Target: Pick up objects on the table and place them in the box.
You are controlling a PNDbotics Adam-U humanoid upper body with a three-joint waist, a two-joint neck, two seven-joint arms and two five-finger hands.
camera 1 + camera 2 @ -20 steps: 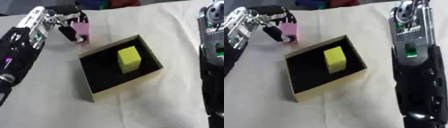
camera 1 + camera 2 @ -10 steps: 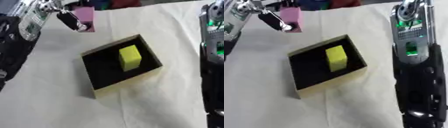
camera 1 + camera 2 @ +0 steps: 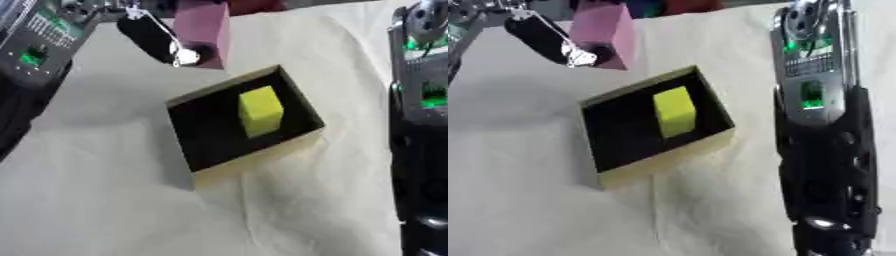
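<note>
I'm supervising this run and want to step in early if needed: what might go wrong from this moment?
1. The left robot hand holds the pink block in the air beyond the box's far corner, not over its opening. Released now, it would likely land on the cloth or strike the rim.
2. The yellow block already stands inside, so the pink block may land on it and end up tilted.
3. The hold seems to be at the block's lower edge, so it may slip.

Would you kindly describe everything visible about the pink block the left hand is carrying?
The pink block is a plain, matte, cube-shaped solid, about as tall as wide, with flat faces and no markings. The left hand pinches it, a dark finger pressed on its front face. It looks lifted off the cloth, slightly tilted, beyond the far-left corner of the box, not yet over the opening.
</note>
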